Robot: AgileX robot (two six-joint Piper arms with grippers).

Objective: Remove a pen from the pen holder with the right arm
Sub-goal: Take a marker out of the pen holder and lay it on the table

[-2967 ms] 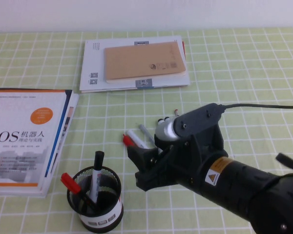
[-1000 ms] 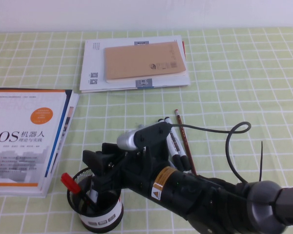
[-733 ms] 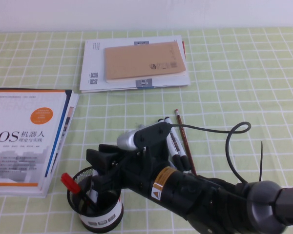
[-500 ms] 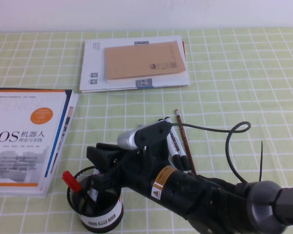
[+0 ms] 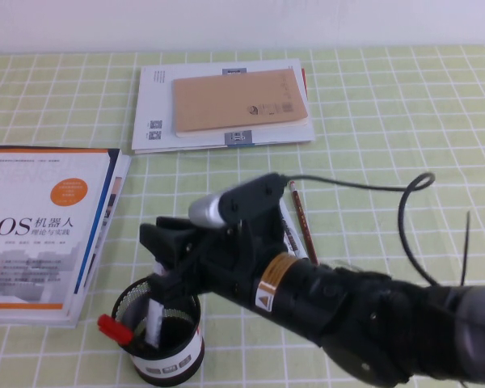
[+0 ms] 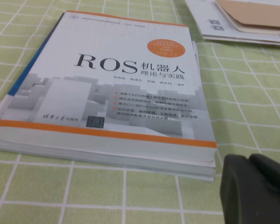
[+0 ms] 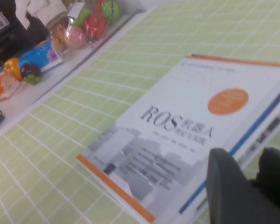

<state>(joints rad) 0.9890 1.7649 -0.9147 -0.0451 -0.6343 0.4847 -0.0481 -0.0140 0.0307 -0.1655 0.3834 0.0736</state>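
Note:
The black mesh pen holder (image 5: 175,349) stands at the table's front left. My right gripper (image 5: 163,257) hangs just above it, shut on the top of a white-barrelled marker (image 5: 155,311). The marker's barrel rises out of the holder and its lower end is still inside the rim. A red-capped pen (image 5: 111,327) leans out over the holder's left rim. In the right wrist view the two dark fingers (image 7: 228,186) stand close together over the ROS book (image 7: 186,126). My left gripper (image 6: 250,159) rests shut, low over the cloth beside the ROS book's (image 6: 116,88) corner.
The ROS book (image 5: 48,226) lies left of the holder. A brown notebook on white papers (image 5: 226,101) lies at the back. Several loose pens and a pencil (image 5: 297,228) lie right of the gripper, partly under the arm. A cable (image 5: 412,194) loops at the right.
The right gripper has shut on the marker's top and risen, drawing the white barrel up out of the holder. The red-capped pen has tipped lower to the left.

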